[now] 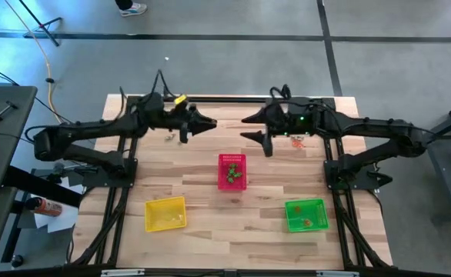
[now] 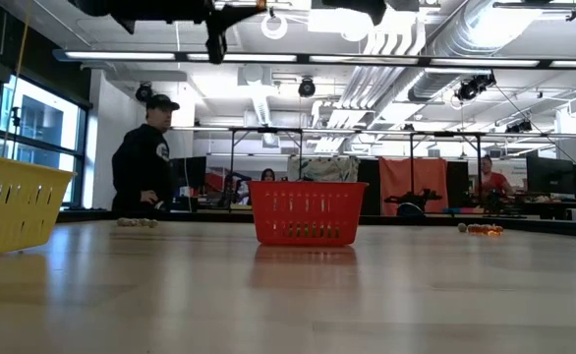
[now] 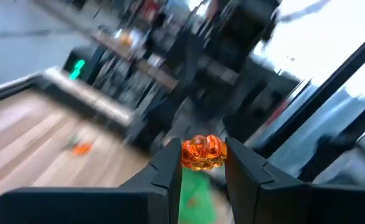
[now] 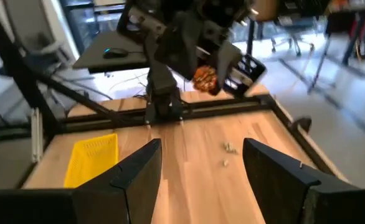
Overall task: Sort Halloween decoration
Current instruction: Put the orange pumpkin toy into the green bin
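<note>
My left gripper [image 1: 212, 123] hangs high over the table's far middle, pointing level toward the right edge, shut on a small orange trinket [image 3: 202, 153], which the right wrist view also shows [image 4: 204, 79]. Facing it a little to the right, my right gripper [image 1: 245, 128] is open with nothing between its fingers [image 4: 201, 155]. More orange trinkets [image 1: 296, 140] lie on the table under the right arm. A few pale trinkets [image 1: 172, 138] lie under the left arm. The red basket [image 1: 232, 171] holds green pieces, and the green basket [image 1: 306, 215] holds orange ones. My left gripper pinches the orange trinket's two sides [image 3: 189, 155] between its two fingers, at their free ends. The fingers come at it level, pointing toward the table's right side. The trinket is lifted well clear of the table.
The yellow basket [image 1: 165, 214] stands near the front left, the green basket front right, and the red basket in the middle [image 2: 306, 211]. Bare wood lies between them. A person [image 2: 145, 157] stands beyond the table's far edge.
</note>
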Available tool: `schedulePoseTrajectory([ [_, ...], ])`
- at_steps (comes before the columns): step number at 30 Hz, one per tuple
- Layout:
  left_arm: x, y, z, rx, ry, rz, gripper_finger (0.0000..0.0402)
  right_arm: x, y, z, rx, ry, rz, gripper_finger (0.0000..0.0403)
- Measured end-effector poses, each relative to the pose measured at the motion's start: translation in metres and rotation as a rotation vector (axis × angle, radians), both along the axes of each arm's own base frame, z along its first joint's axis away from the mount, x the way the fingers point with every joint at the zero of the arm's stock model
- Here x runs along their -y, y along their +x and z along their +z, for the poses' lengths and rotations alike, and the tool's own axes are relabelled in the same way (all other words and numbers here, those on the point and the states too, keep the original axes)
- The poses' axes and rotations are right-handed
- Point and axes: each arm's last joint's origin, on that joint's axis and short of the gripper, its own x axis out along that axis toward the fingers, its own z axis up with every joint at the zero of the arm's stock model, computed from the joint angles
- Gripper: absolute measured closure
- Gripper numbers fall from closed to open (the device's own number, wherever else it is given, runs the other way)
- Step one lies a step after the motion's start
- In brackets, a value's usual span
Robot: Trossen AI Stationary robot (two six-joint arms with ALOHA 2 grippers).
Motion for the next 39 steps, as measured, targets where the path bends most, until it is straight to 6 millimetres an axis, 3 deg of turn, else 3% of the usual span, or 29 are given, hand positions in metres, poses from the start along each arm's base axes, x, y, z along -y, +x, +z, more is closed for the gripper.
schedulePoseTrajectory([
  [6,0.009,0.008,-0.007,0.043,-0.069,-0.007,0.0326,-0.005,0.019,-0.008,0.013,-0.194,0.016,0.0183],
  [12,0.015,0.015,-0.012,0.02,-0.057,-0.036,0.0326,-0.004,0.034,-0.001,0.041,-0.274,0.014,0.0183],
  [17,0.013,0.024,-0.012,0.011,-0.049,-0.074,0.0326,-0.002,0.049,-0.008,-0.054,-0.335,0.049,0.0183],
  [26,0.013,0.028,-0.014,-0.001,-0.022,-0.13,0.0326,-0.002,0.052,-0.002,-0.061,-0.399,0.088,0.0183],
  [39,0.01,0.027,-0.013,0.0,-0.032,-0.136,0.0326,-0.009,0.065,-0.009,-0.039,-0.487,0.181,0.0183],
])
